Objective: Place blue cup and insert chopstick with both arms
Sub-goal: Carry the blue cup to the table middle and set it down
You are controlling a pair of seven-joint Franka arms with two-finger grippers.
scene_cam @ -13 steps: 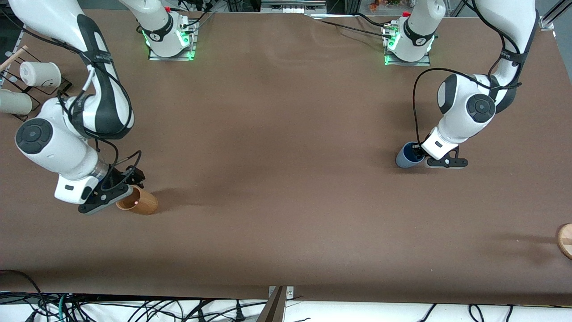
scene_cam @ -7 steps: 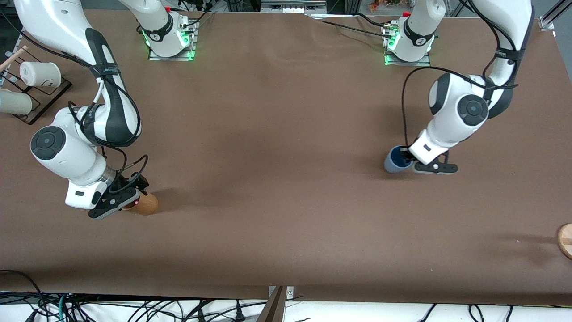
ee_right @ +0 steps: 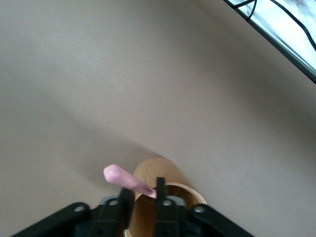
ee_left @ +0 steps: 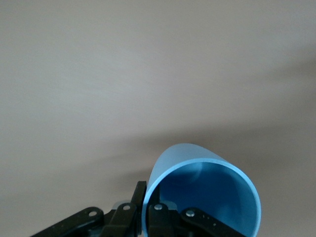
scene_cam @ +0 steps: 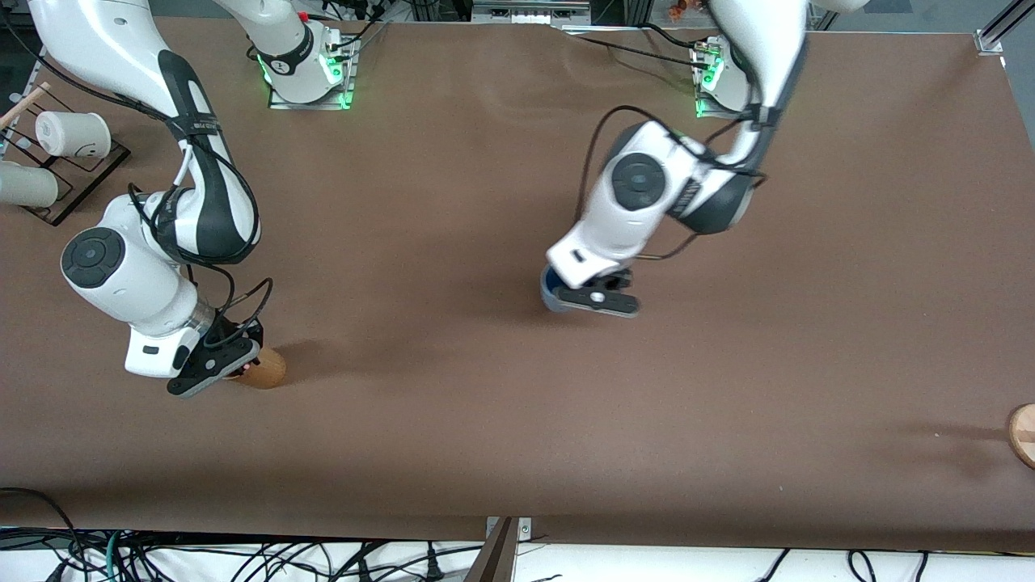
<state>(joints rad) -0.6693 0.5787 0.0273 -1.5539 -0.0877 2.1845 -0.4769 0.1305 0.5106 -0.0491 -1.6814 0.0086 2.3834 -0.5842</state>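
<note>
My left gripper (scene_cam: 597,298) is over the middle of the table, shut on the rim of the blue cup (scene_cam: 552,292). In the left wrist view one finger (ee_left: 140,196) is outside the cup's (ee_left: 202,192) wall and the other inside it. My right gripper (scene_cam: 217,362) is at the mouth of the tan cup (scene_cam: 264,371), toward the right arm's end. In the right wrist view the gripper (ee_right: 143,197) is closing on the chopstick (ee_right: 124,179). The chopstick's pinkish tip sticks out above the tan cup (ee_right: 165,195), and its lower part is hidden.
A dark rack (scene_cam: 77,182) with white cups (scene_cam: 73,133) stands at the right arm's end. A round wooden piece (scene_cam: 1023,435) lies at the table's edge at the left arm's end. Brown table (scene_cam: 453,420) spreads between the two cups.
My left arm has carried the blue cup from the left arm's end toward the middle of the table. My right gripper has shifted slightly at the tan cup.
</note>
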